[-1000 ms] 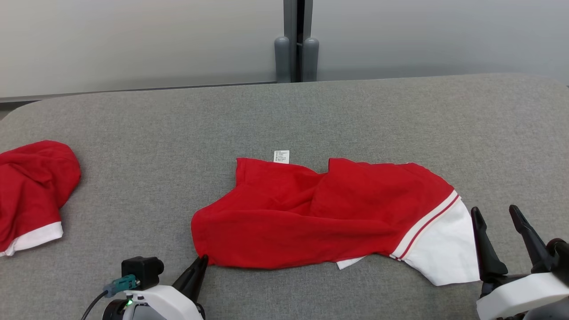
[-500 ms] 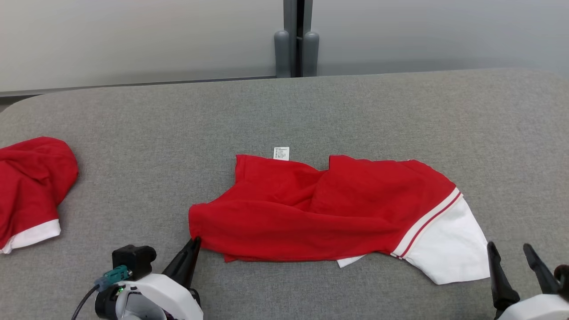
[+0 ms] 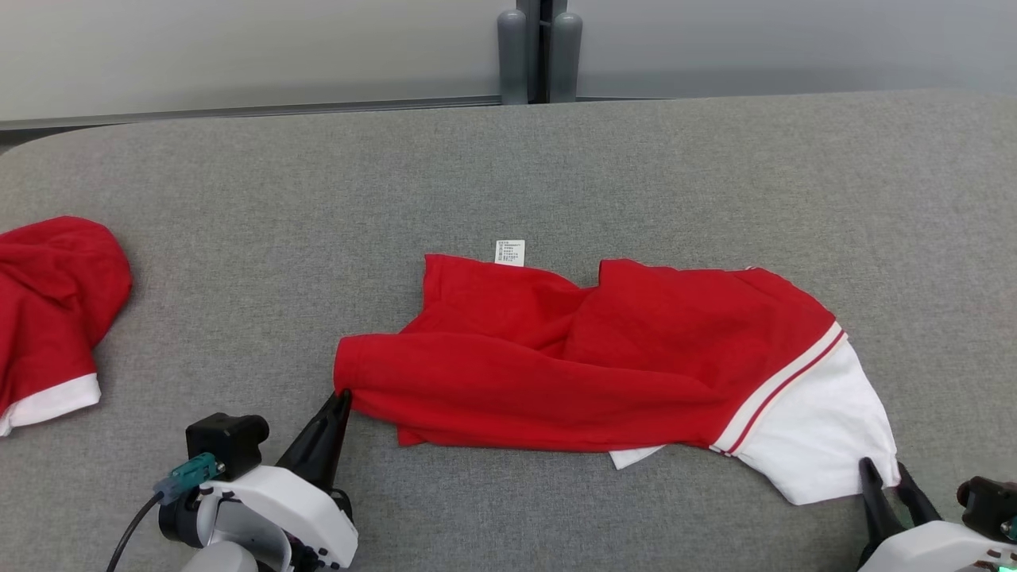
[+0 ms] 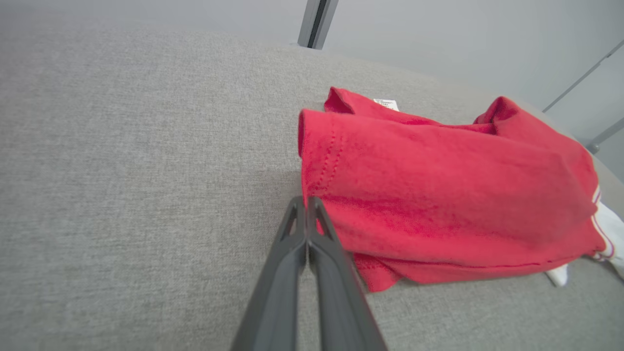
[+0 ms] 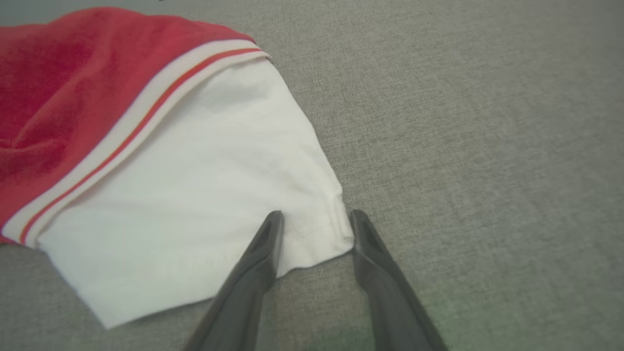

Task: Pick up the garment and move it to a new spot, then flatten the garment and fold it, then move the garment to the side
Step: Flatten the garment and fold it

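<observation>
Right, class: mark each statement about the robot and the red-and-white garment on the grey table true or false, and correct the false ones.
1. The right gripper is open, with the white corner of the garment between its fingers. True.
2. The left gripper is wide open. False: its fingers are pressed together at the garment's red end.
3. A white label sticks out at the garment's far edge. True.
4. The garment is folded into a neat square. False: it lies spread out and rumpled.
5. A second red garment lies at the robot's right. False: it lies at the left.
</observation>
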Motion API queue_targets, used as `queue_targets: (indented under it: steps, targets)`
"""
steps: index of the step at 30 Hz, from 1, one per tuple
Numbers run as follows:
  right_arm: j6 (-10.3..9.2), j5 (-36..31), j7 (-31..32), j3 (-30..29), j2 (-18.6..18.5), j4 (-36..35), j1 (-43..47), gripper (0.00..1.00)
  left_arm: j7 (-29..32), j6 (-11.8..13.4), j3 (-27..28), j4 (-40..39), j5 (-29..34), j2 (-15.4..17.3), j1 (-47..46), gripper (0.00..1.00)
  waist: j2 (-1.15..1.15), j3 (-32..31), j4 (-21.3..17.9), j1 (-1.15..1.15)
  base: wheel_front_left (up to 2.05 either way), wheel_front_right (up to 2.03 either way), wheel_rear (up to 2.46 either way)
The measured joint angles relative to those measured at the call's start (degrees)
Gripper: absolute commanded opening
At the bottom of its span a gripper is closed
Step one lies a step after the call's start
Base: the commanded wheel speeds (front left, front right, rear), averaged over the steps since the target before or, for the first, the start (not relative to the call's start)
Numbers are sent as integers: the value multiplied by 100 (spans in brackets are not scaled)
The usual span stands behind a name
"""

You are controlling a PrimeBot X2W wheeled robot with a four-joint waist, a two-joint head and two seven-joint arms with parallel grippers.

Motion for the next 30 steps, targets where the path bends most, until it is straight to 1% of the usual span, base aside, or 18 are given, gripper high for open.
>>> queue_targets:
  steps: [1,4,7,11,15,19,20,21,25,30]
  targets:
    - [-1,85,-29,35,-13,43,-35,0,-10,14,5,-43,4,7,0,0,0,6,6,0,0,0,0]
    - [1,271,-161,138,-71,34,-92,0,-81,82,16,-208,97,60,-4,0,0,2,14,0,0,0,0]
    - [1,392,-352,160,-169,-267,-94,0,-160,207,83,-537,146,135,-4,0,0,-37,9,0,0,0,0]
    - [0,385,-543,134,-379,-1099,-182,0,-197,383,186,-1188,258,275,-44,0,0,-113,5,0,0,0,0]
    - [1,252,-555,96,-571,-2087,-422,0,-122,572,333,-1871,374,441,-288,0,0,-219,5,0,0,0,0]
    - [1,132,-479,-13,-848,-2981,-854,0,11,623,428,-2424,452,554,-684,0,0,-363,7,0,0,0,0]
    - [1,59,-383,-52,-980,-3350,-1121,0,73,646,468,-2635,532,602,-928,0,0,-445,3,0,0,0,0]
    - [1,34,-342,-53,-1037,-3509,-1268,0,105,647,495,-2719,524,604,-1049,0,0,-490,-2,0,0,0,0]
    - [1,15,-192,-68,-1206,-3923,-1886,0,191,680,600,-2941,589,631,-1545,0,0,-661,-26,0,0,0,0]
    - [1,10,88,-88,-1330,-4107,-2438,0,356,678,622,-3082,616,630,-2053,0,0,-854,-40,0,0,0,0]
